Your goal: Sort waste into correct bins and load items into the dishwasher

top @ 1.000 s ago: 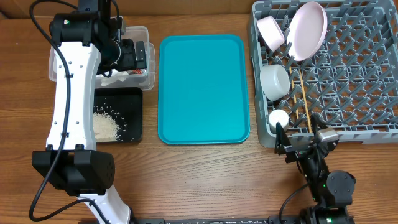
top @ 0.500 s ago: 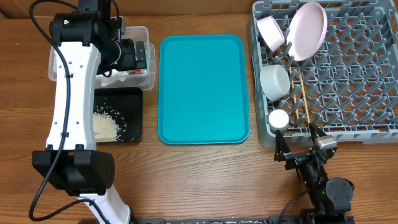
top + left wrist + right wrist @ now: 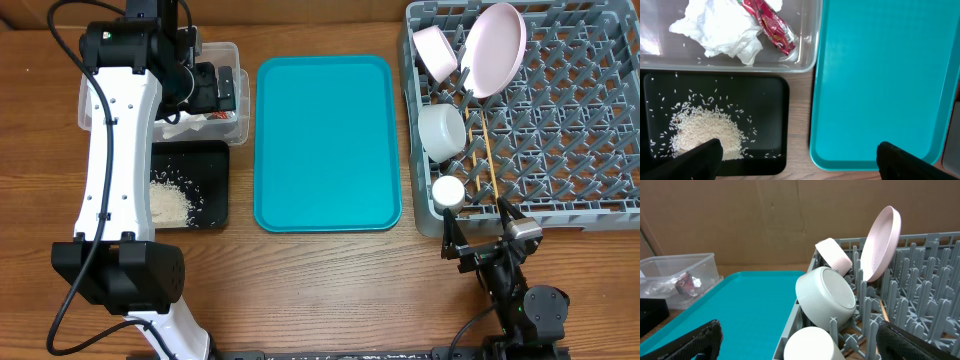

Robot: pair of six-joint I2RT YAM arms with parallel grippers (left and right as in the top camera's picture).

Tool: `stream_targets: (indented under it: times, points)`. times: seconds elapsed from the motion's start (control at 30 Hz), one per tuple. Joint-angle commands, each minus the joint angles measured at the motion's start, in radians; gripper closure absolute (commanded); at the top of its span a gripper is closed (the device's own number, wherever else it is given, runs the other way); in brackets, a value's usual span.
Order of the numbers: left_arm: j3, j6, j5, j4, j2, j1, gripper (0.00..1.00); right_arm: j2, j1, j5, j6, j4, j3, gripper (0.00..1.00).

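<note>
Two spread, empty pincers are the only things that could undo what looks like a finished job. Nearest the robot, the right pincer (image 3: 476,222) sits well above the tabletop (image 3: 330,290) just in front of the dishwasher rack (image 3: 600,215). Its jaws are wide apart and aimed at the small white cup (image 3: 447,190) in the near corner, so a careless advance could clip the rack's wall or tip the cup. A little farther, the rice scraps (image 3: 170,200) lie loose in the shallow black tray (image 3: 215,160), whose low rim would spill them at any nudge from the left arm above. The teal tray (image 3: 325,140) lies bare between the two sides. Farther on, the chopsticks (image 3: 487,165) rest on the lattice and could slip through if the rack is jolted, and the white bowl (image 3: 440,130) leans on its pegs. The left pincer (image 3: 797,145), jaws wide and holding nothing, hangs over the clear tub (image 3: 225,48) containing the napkin (image 3: 720,30) and red wrapper (image 3: 771,25); a low retreat could catch the tub's edge. Farthest, the pink bowl (image 3: 435,50) and plate (image 3: 497,45) stand tilted between pegs, likeliest to topple if shaken.
</note>
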State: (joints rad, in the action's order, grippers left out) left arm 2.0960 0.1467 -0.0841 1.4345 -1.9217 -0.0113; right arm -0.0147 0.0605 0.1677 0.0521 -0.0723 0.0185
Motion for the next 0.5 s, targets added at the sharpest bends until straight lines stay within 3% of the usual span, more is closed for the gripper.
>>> stream_targets:
  times: [0.0,0.47]
  points:
    - [0.009,-0.019,0.006,-0.002,0.006,-0.002,0.00,0.012,0.004,-0.010,0.005,0.003,-0.010,0.00]
    - [0.009,-0.024,0.012,-0.001,0.017,-0.001,0.00,0.012,0.004,-0.010,0.005,0.003,-0.010,0.00]
